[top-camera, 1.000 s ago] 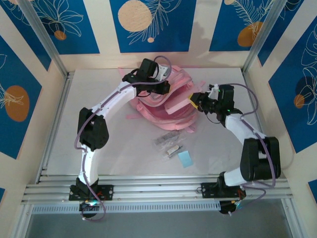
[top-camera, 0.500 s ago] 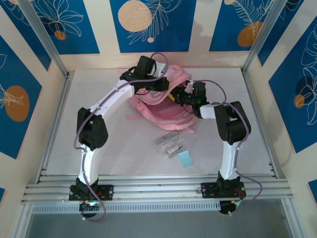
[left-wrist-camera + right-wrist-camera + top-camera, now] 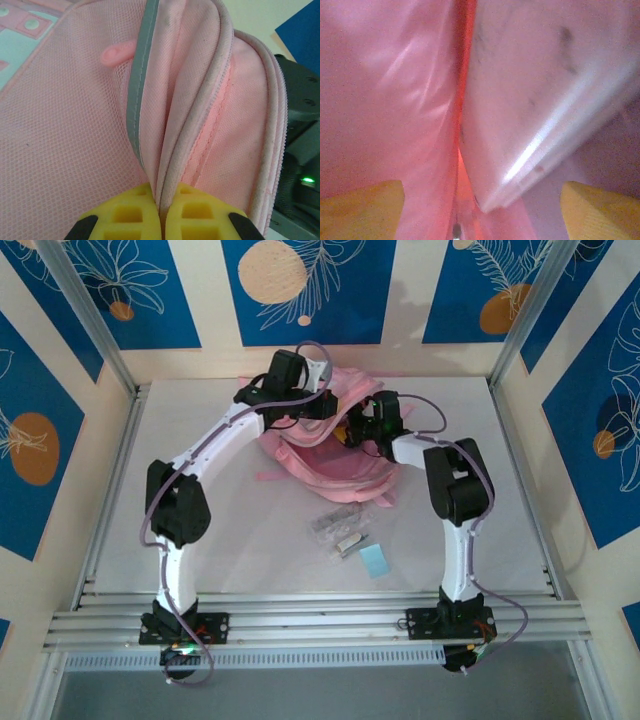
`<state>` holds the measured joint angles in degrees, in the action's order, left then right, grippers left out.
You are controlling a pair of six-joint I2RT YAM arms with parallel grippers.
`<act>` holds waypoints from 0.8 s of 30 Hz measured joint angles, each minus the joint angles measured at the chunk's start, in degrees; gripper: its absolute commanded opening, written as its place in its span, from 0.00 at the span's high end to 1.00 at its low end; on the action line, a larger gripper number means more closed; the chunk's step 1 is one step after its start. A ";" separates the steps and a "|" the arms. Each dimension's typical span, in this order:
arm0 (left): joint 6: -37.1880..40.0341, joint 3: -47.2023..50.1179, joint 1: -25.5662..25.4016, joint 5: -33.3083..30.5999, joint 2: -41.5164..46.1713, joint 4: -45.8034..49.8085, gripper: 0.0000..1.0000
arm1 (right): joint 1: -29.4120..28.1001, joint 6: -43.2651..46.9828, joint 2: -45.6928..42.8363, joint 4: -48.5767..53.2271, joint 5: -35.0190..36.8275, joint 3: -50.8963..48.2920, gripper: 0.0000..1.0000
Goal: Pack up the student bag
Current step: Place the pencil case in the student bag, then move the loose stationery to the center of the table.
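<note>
Seen from above, the student bag [image 3: 330, 465] is lying at the far middle of the bench [image 3: 200, 550], with both my arms curving in to meet over it. My left gripper [image 3: 161, 212] is pressed together on a fold of the bag's rim, just beside a grey trim strip. Its yellow pads are pinching the pink fabric and lifting it, so the mouth is standing open.

My right gripper [image 3: 480, 210] is reaching into that mouth with its yellow fingers [image 3: 360, 205] spread wide. A flat pale-pink item [image 3: 535, 100] with a glossy edge is lying between them against the pink lining. It seems to be touching neither finger, so I am judging it as let go.

The step in hand looks like leaving this item inside and drawing my right arm out. To do that well, the left pinch needs to be firm and high, so the rim is not sagging onto my right wrist. The right gripper should be backing straight out along the opening, fingers wide, without catching the item's corner or the lining.

Some small clear packets [image 3: 335, 525] and a pale blue card [image 3: 373, 560] are lying on the bench in front of the bag, well apart from both grippers and probably waiting to be packed.
</note>
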<state>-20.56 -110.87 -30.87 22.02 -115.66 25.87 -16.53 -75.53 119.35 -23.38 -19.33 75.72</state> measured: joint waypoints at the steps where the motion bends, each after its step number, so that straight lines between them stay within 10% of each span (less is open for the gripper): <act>1: -0.17 0.50 0.09 -0.02 0.22 -0.37 1.00 | 0.37 0.74 -2.25 2.67 -0.02 -1.49 0.13; 12: -1.05 3.61 0.28 0.04 0.50 -4.13 1.00 | 1.90 20.98 -30.12 34.10 1.03 -13.68 0.13; 24: -3.45 11.50 0.28 0.55 3.61 -10.82 1.00 | -17.25 24.06 -41.27 59.58 14.60 -23.74 0.16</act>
<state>-24.01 -99.37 -30.59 22.57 -112.05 15.05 -33.78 -51.46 78.08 36.21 -4.73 51.99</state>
